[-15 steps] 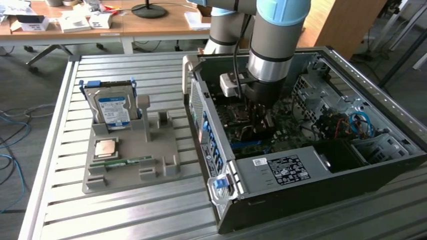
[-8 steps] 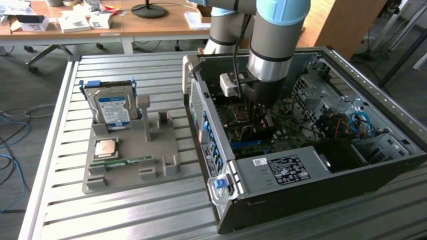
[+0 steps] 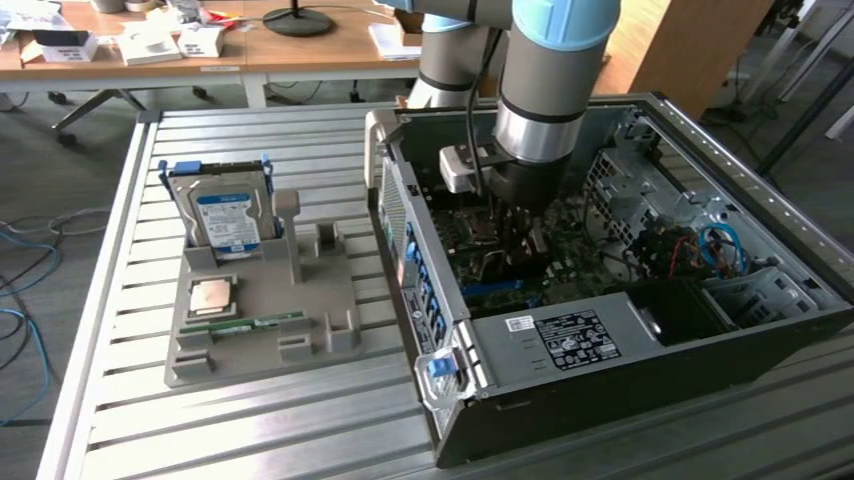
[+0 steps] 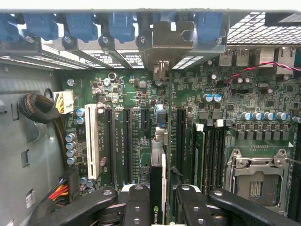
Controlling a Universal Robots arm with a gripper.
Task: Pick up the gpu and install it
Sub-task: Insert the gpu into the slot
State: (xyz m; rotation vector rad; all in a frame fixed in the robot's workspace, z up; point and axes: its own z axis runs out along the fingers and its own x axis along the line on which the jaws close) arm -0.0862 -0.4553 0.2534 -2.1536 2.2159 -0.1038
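The gpu (image 4: 158,176) stands edge-on between my two black fingers (image 4: 136,205), a thin dark card with a logo on its near edge. Its silver bracket (image 4: 164,42) reaches the row of rear slot openings with blue clips. My gripper (image 4: 158,202) is shut on the card, which sits over the long black expansion slots of the green motherboard (image 4: 122,89). In the exterior view, the arm reaches straight down into the open computer case (image 3: 641,345), and my gripper (image 3: 525,232) is low over the board.
A grey parts holder (image 3: 267,300) on the slatted table carries a blue-labelled hard drive (image 3: 227,215), a square processor (image 3: 214,297) and a green memory stick (image 3: 247,324). Inside the case are a white slot (image 4: 91,141), a processor socket (image 4: 256,181) and cable bundles (image 4: 40,108).
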